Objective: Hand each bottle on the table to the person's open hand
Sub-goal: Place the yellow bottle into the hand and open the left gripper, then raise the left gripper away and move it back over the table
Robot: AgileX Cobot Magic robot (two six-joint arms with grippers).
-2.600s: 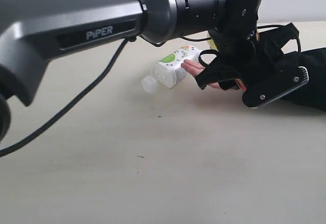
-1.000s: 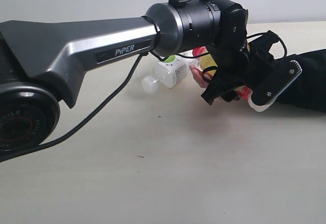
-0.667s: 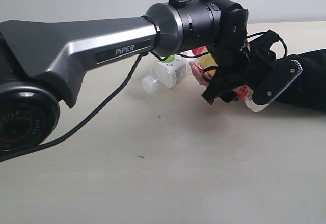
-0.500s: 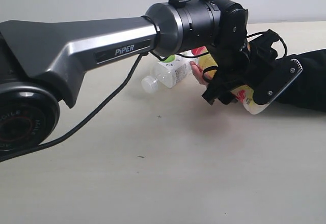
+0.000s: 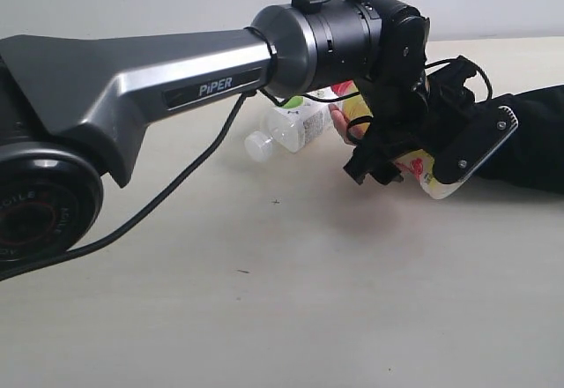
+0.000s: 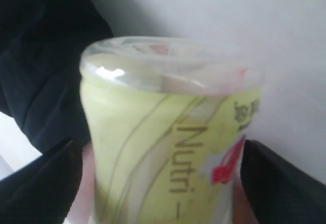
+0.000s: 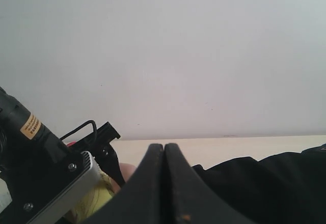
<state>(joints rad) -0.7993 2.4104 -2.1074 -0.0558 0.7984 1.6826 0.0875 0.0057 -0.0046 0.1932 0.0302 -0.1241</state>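
The yellow bottle [image 5: 429, 176] lies between the fingers of my left gripper [image 5: 414, 160], over the person's open hand [image 5: 339, 125]. In the left wrist view the bottle [image 6: 163, 152] fills the frame, and pink skin shows between it and each black finger [image 6: 46, 183], so the jaws stand open around it. A clear bottle with a green-white label [image 5: 291, 125] lies on the table [image 5: 264, 300] behind my left arm. My right gripper [image 7: 164, 147] is shut and empty, close to the black sleeve [image 7: 265, 183].
The person's black-sleeved arm [image 5: 533, 141] rests on the table at the right. My left arm [image 5: 176, 79] spans the scene from the left, with a cable [image 5: 167, 194] hanging under it. A bit of red [image 5: 345, 88] shows behind the wrist.
My left jaws have widened around the yellow bottle, and more of the bottle now shows below the outer finger. The arm itself has hardly moved.
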